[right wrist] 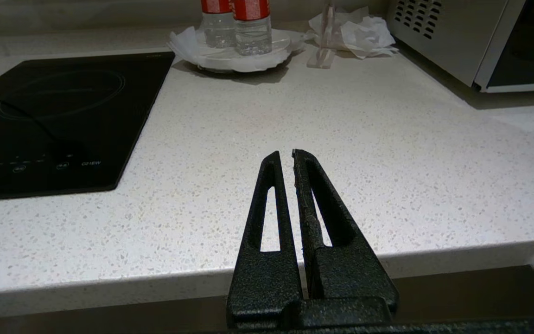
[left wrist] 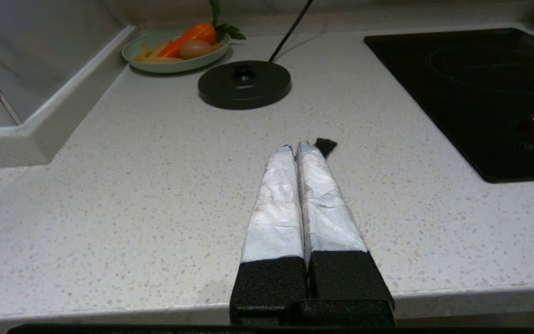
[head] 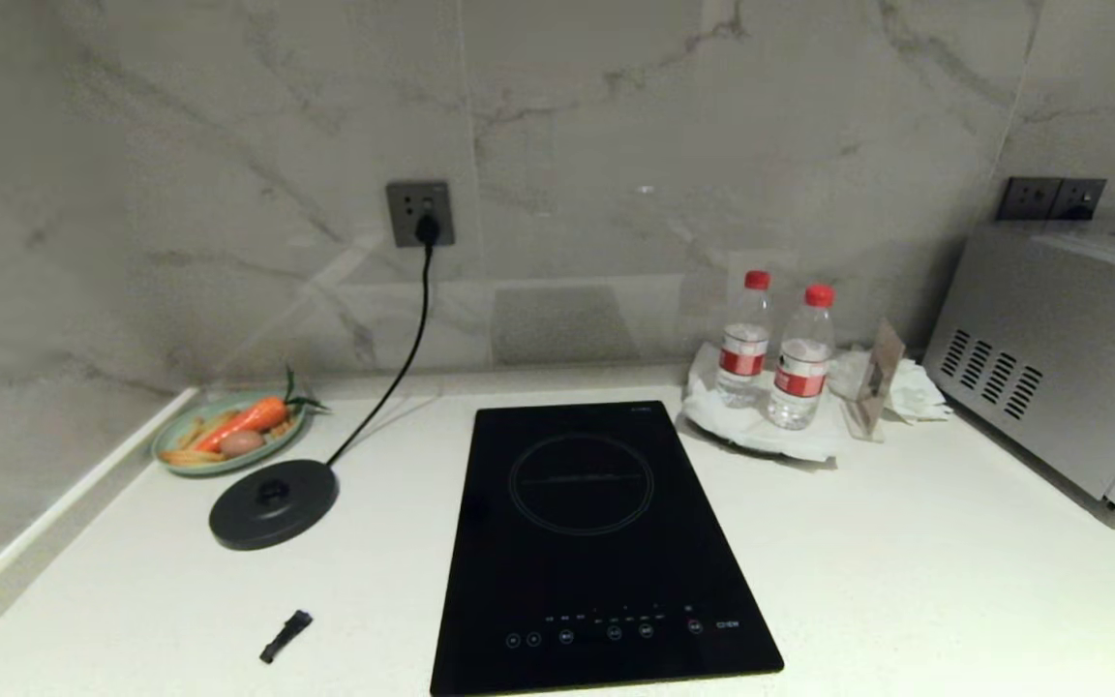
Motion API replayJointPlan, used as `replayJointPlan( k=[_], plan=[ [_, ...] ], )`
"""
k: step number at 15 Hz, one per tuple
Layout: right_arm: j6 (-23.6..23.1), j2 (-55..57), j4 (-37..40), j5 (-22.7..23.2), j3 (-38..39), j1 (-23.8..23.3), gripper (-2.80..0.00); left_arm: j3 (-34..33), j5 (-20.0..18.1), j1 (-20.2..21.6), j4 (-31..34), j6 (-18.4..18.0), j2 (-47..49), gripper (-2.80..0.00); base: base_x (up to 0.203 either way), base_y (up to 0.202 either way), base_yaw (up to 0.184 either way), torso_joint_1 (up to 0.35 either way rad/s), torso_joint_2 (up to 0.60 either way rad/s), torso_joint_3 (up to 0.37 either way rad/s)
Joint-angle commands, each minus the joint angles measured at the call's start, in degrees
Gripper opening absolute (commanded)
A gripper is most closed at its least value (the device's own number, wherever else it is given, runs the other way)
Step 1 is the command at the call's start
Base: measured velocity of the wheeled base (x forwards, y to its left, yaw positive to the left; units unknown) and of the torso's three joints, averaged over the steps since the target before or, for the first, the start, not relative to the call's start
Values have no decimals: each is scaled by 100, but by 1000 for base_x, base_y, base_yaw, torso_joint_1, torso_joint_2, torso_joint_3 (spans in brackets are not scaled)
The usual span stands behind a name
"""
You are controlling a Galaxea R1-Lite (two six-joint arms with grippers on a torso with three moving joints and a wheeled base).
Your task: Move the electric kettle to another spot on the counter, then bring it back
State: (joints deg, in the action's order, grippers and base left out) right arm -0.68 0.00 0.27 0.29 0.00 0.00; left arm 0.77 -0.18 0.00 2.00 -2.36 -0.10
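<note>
The electric kettle is out of view. Its round black base disc (head: 273, 502) (left wrist: 244, 84) stands bare on the white speckled counter (head: 906, 581) (left wrist: 132, 185) (right wrist: 364, 139), its cord running up to a wall socket (head: 419, 214). My left gripper (left wrist: 294, 147), fingers wrapped in silver tape, is shut and empty over the counter's front edge, well short of the disc. Shut and empty as well, my right gripper (right wrist: 285, 154) hangs over the front edge to the right of the hob. Neither arm shows in the head view.
An inset black glass hob (head: 587, 542) (left wrist: 480, 93) (right wrist: 54, 116) lies mid-counter. A green plate (head: 177, 446) (left wrist: 153, 67) with a carrot and an egg sits back left. Two water bottles (head: 775, 353) stand on a white cloth; a steel oven (head: 1061, 358) is at right. A small black scrap (head: 286, 636) (left wrist: 325, 145) lies near the front.
</note>
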Motion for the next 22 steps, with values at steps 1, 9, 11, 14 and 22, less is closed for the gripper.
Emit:
replayJointPlan(
  k=[1,9,11,14,22],
  plan=[
    [-2,0,0,5,0,0,-280,2,1,0,2,-1,2,-280,0,0,0,-134,382,261],
    [-2,2,0,0,0,0,-280,2,-8,0,2,-1,10,-280,0,0,0,-155,525,361],
    [-2,0,0,5,0,0,-280,2,-8,0,2,-10,4,-280,0,0,0,-120,515,381],
    [-2,0,0,-3,0,0,-280,2,-8,0,2,-10,1,-280,0,0,0,-73,323,255],
    [-2,0,0,-3,0,0,-280,2,1,0,2,16,1,-280,0,0,0,-4,22,20]
  ],
)
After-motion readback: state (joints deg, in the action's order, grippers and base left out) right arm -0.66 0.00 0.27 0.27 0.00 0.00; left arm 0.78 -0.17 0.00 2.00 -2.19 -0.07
